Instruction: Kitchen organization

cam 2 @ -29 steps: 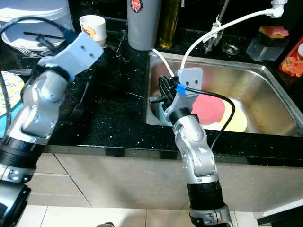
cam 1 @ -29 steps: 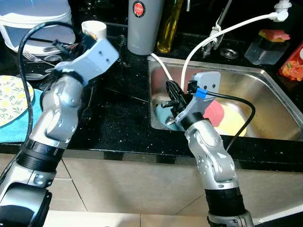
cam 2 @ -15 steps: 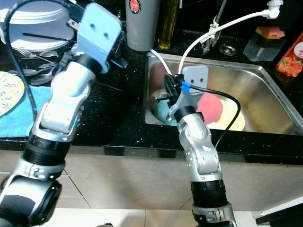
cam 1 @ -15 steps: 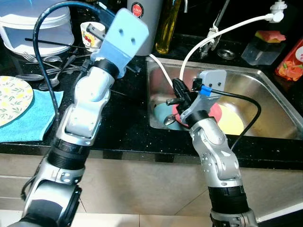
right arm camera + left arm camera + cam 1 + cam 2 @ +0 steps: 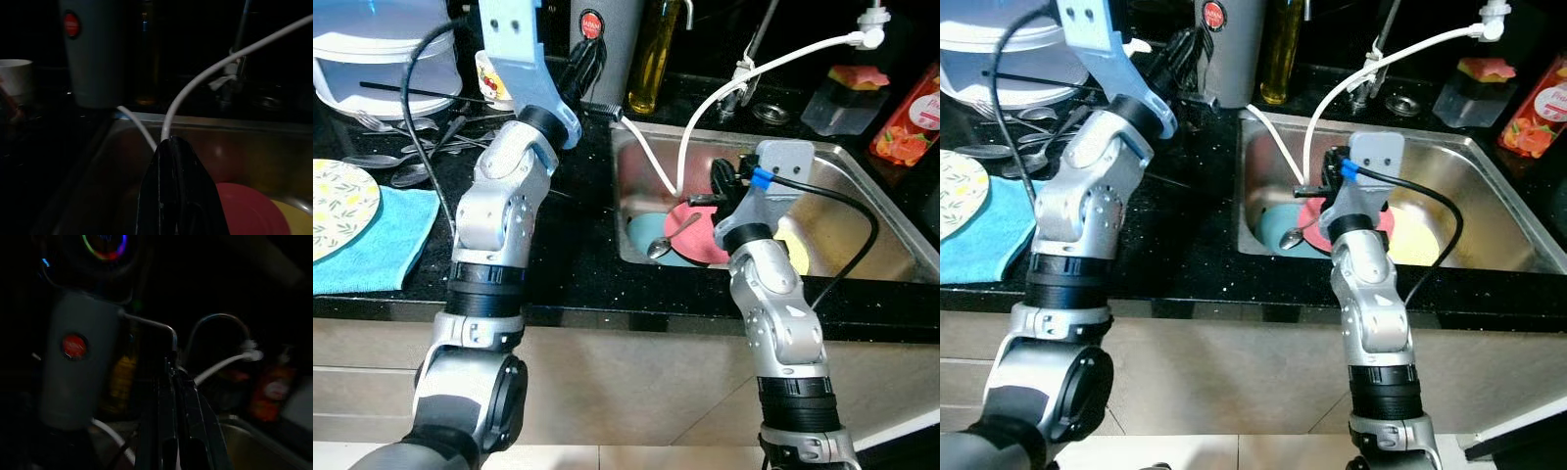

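Spoon (image 5: 672, 235) lies just below right gripper (image 5: 720, 184), fingers pressed together, handle slanting toward them; left gripper (image 5: 579, 70), apparently closed, farther.

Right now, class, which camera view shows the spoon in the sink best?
The left eye view: the spoon lies whole across the blue and pink plates. The right eye view shows it too, partly behind the right arm. The wrist views are too dark to tell.

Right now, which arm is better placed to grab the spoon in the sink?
Probably right: the right gripper hangs over the sink, beside the spoon lying on the plates. The left gripper is up by the grey canister.
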Controlling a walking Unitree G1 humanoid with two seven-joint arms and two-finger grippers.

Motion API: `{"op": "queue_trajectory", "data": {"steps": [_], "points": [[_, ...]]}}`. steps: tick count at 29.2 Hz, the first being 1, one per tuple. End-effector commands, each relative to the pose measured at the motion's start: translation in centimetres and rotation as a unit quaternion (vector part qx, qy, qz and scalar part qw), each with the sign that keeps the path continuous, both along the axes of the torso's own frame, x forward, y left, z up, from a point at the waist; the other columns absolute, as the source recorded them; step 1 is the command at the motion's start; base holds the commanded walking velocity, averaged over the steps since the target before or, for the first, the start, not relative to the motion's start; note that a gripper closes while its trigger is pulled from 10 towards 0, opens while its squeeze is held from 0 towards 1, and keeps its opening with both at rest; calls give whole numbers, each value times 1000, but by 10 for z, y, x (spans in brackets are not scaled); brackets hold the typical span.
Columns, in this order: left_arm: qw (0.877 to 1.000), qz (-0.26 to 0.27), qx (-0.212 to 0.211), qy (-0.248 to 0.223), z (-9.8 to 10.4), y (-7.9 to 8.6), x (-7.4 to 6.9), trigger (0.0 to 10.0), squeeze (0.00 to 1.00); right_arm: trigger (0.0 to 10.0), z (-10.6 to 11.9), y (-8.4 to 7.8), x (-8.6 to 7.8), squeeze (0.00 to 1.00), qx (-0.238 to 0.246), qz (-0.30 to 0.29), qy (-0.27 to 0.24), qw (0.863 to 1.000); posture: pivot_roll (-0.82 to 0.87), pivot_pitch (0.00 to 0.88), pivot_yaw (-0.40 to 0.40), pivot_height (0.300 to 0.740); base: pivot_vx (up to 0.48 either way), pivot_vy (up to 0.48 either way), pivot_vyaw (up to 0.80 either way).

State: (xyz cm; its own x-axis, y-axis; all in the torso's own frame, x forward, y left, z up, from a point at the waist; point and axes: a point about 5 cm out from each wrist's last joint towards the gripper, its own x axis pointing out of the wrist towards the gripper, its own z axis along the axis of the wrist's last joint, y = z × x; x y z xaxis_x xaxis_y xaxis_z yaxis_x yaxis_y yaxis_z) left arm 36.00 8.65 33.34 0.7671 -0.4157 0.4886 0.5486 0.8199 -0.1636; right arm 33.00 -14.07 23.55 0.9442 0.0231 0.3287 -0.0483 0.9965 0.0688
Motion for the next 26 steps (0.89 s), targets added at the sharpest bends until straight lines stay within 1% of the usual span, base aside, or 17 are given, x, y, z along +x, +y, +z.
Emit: {"op": "queue_trajectory", "data": {"steps": [1, 5, 6, 7, 9, 12, 13, 14, 15, 16, 17, 19, 22, 23, 24, 25, 26], "points": [[997, -75, -23, 21, 3, -18, -3, 10000, 0, 10000, 2, -3, 0, 0, 1, -8, -6, 1000, 213, 62, -101, 740, 0, 0, 0], [994, -98, -29, 32, 3, -21, -4, 10000, 0, 10000, 2, -3, 0, 0, 2, -8, -7, 1000, 213, 64, -101, 740, 0, 0, 0], [994, -93, -26, 52, -1, -22, 0, 10000, 0, 10000, 3, -3, 0, 0, 3, -8, -8, 1000, 213, 65, -103, 740, 0, 0, 0], [992, -87, -29, 88, -6, -21, 6, 10000, 0, 10000, 3, -2, 0, 0, 4, -6, -9, 1000, 213, 66, -103, 740, 0, 0, 0], [988, -62, -12, 138, -16, -19, 16, 10000, 0, 10000, 4, -1, -1, 0, 5, -3, -11, 1000, 215, 67, -104, 740, 0, 0, 0], [983, -59, 1, 176, -25, -19, 22, 10000, 0, 10000, 4, 2, -1, 0, 8, 6, -13, 1000, 218, 67, -105, 740, 0, 0, 0], [979, -67, -2, 191, -29, -19, 23, 10000, 35, 10000, 5, 4, -2, 0, 9, 12, -15, 1000, 217, 68, -106, 740, 0, 0, 0], [979, -67, -2, 191, -29, -19, 23, 10000, 35, 10000, 5, 4, -2, 0, 9, 12, -15, 1000, 217, 68, -106, 740, 0, 0, 0], [976, -68, 0, 205, -33, -20, 25, 10000, 690, 10000, 5, 6, -2, 0, 10, 18, -16, 1000, 217, 68, -106, 740, 0, 0, 0], [973, -72, 6, 219, -37, -22, 26, 10000, 1000, 10000, 5, 9, -3, 0, 12, 24, -18, 999, 219, 68, -107, 740, 0, 0, 0], [969, -76, 18, 233, -43, -26, 27, 10000, 1000, 10000, 6, 12, -3, 0, 13, 32, -19, 999, 218, 68, -108, 740, 0, 0, 0], [970, -77, 22, 231, -42, -28, 28, 10000, 1000, 10000, 6, 13, -3, 0, 14, 35, -20, 999, 216, 68, -108, 740, 0, 0, 0], [976, -80, 37, 198, -30, -29, 24, 10000, 1000, 10000, 7, 13, -4, 0, 16, 37, -22, 999, 223, 71, -107, 740, 0, 0, 0], [980, -68, 69, 173, -25, -29, 21, 10000, 992, 10000, 6, 13, -5, 0, 18, 38, -22, 999, 226, 71, -106, 740, 0, 0, 0], [981, -38, 114, 153, -22, -28, 20, 10000, 0, 10000, 6, 14, -5, 0, 19, 39, -22, 999, 234, 73, -101, 740, 0, 0, 0], [978, -13, 156, 134, -20, -28, 19, 10000, 0, 10000, 6, 15, -5, 0, 21, 41, -21, 999, 234, 73, -101, 740, 0, 0, 0], [975, 3, 185, 121, -19, -28, 19, 10000, 0, 10000, 5, 15, -6, 0, 22, 42, -21, 999, 234, 73, -101, 740, 0, 0, 0]]}}
